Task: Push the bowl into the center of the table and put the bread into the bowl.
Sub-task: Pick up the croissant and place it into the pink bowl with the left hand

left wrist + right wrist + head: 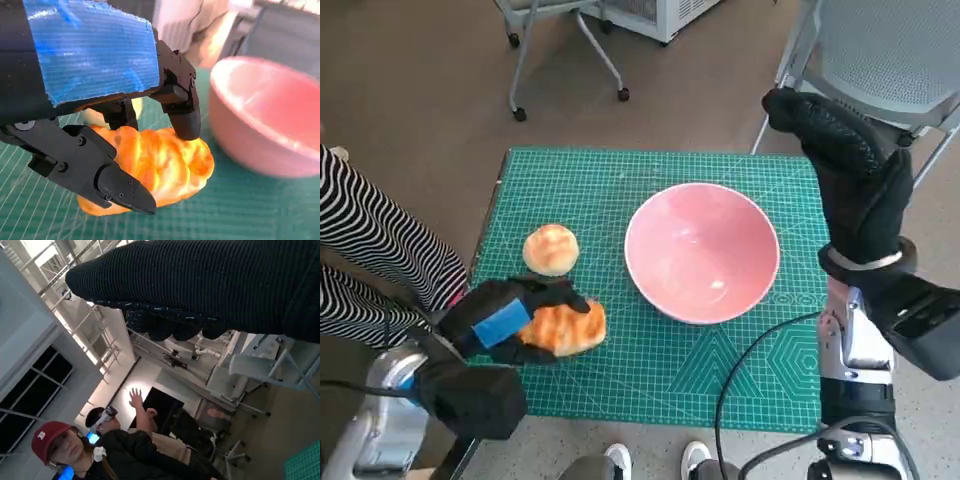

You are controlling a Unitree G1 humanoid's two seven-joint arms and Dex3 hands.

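Sitting near the middle of the green cutting mat [720,375], slightly toward the robot's right, the pink bowl [702,252] is standing upright with nothing in it. Near its left side, a golden, ridged bread loaf [566,327] is lying on the mat, and the left robot hand [510,322] is gripping it: in the left wrist view black fingers [182,112] are pressing over the top of the loaf [165,167] while another is bracing its lower edge, with the bowl's rim [260,115] showing just beside the loaf but not touching it. Beyond that hand, a second, round bread roll [551,249] is resting on the mat by itself, apart from both the loaf and the bowl.

The right robot hand [845,170] in its knitted glove is hanging above the tabletop's right edge, raised over the mat and touching nothing; its fingers are stretching out fairly straight and it is holding nothing. In the right wrist view the glove [210,285] is filling the top of the picture.

A person's striped trouser legs are showing at the left of the tabletop, and a grey mesh chair [885,55] is standing behind the far right corner. Two people [115,445] are sitting in the background of the right wrist view.
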